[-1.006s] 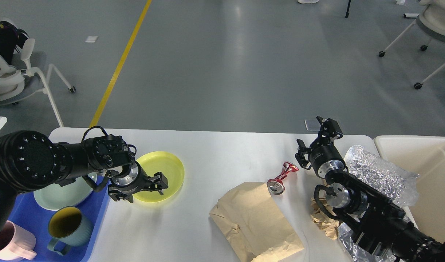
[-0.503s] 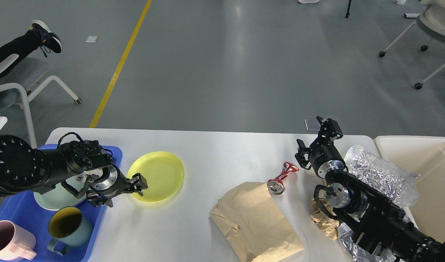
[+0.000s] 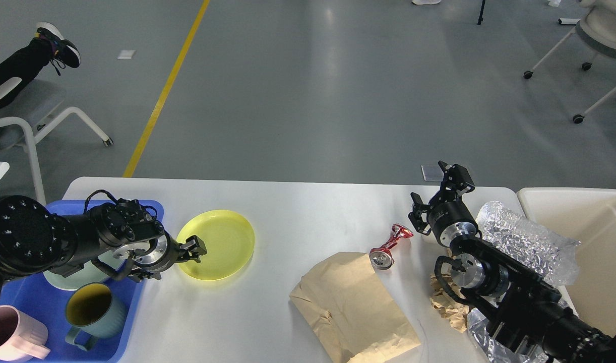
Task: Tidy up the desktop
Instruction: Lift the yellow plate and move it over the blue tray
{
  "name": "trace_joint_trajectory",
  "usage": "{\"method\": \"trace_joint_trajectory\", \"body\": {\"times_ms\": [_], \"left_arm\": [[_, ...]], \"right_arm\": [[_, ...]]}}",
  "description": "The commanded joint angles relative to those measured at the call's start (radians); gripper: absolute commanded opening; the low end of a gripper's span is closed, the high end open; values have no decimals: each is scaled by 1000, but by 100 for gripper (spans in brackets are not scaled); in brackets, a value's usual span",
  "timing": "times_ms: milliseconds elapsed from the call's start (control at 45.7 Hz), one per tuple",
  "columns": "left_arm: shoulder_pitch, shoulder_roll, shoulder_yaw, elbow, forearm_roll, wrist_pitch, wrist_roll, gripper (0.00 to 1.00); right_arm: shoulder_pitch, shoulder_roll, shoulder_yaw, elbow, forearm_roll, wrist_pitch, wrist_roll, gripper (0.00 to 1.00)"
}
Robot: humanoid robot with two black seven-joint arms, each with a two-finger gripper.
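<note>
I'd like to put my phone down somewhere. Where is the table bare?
The desktop is bare between the yellow plate and crushed can, and in front of the plate. Crowded: right side, around the paper bag, foil and right gripper.
</note>
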Motion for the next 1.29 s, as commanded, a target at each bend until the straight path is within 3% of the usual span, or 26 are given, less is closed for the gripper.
{"method": "trace_joint_trajectory", "body": {"times_ms": [0,131,328,481,525,1006,1268], "left_arm": [[5,-1,-14,0,3,-14,1,70],[6,-3,-14,-1,3,-27,1,55],[8,-3,-12,-1,7,-33,4,40],[10,-1,-11,0,9,-147,4,7],[8,-1,-11,0,9,-174,4,2],[2,0,-11,0,12,-206,4,0],[-92,23,-9,0,12,-330,4,0]], "right_arm": [[0,0,0,0,0,0,-1,100],[0,0,0,0,0,0,0,100],[0,0,0,0,0,0,0,100],[0,0,0,0,0,0,0,100],[0,0,0,0,0,0,0,100],[0,0,0,0,0,0,0,100],[0,0,0,0,0,0,-1,100]]}}
